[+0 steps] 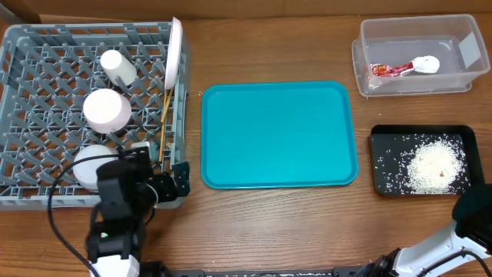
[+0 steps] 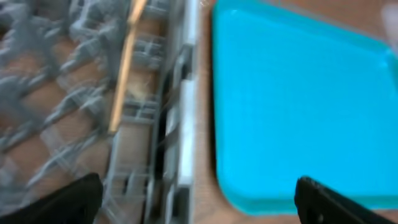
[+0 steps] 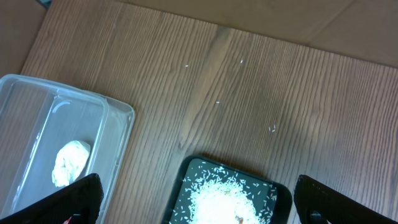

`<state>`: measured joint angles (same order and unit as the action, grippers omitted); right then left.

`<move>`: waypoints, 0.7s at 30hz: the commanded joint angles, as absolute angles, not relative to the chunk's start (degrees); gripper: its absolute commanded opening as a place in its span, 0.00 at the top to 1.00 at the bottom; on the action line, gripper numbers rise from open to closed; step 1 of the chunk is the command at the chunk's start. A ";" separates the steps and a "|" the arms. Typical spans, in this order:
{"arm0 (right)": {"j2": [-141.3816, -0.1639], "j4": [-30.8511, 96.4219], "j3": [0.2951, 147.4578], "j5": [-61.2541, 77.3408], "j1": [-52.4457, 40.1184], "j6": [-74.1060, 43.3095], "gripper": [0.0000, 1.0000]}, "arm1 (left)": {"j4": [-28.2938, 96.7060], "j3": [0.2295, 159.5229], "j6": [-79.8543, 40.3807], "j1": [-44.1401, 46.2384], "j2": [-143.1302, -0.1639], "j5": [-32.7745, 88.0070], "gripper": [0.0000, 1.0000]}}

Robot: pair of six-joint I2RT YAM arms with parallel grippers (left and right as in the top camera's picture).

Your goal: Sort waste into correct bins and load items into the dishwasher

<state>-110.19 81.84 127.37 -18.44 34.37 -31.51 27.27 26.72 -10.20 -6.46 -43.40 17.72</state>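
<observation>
The grey dishwasher rack (image 1: pixel 84 29) at the left holds a white cup (image 1: pixel 119 67), two pale bowls (image 1: pixel 107 110) (image 1: pixel 91 163), an upright white plate (image 1: pixel 174 54) and wooden chopsticks (image 1: pixel 164 123). My left gripper (image 1: pixel 171 183) hangs open over the rack's near right corner; its blurred wrist view shows a chopstick (image 2: pixel 124 68) and the rack wall (image 2: pixel 185 124). The clear bin (image 1: pixel 415 23) holds the red wrapper (image 1: pixel 388 70) and white scrap (image 1: pixel 425 65). The black bin (image 1: pixel 419 129) holds rice crumbs (image 1: pixel 434 163). My right gripper (image 1: pixel 470 204) stands open and empty beside the black bin (image 3: pixel 199 168).
A flat teal tray (image 1: pixel 278 135) lies bare in the middle of the wooden table, its left edge close to the rack and filling the right of the left wrist view (image 2: pixel 298 106). A few rice grains (image 3: pixel 216 102) lie on the table beyond the bins.
</observation>
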 commanded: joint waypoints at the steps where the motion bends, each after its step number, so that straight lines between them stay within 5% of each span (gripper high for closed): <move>1: -110.06 81.58 127.57 -19.22 34.24 -31.55 0.00 | 17.45 18.76 -7.25 -4.60 -39.42 21.23 0.00; 11: -110.06 81.58 127.57 -19.22 34.24 -31.53 0.00 | -2.70 0.54 -7.25 -4.08 -22.57 14.02 0.00; 21: -110.06 81.58 127.57 -19.22 34.24 -31.55 0.00 | 2.59 0.27 -7.20 1.21 -10.04 3.27 0.00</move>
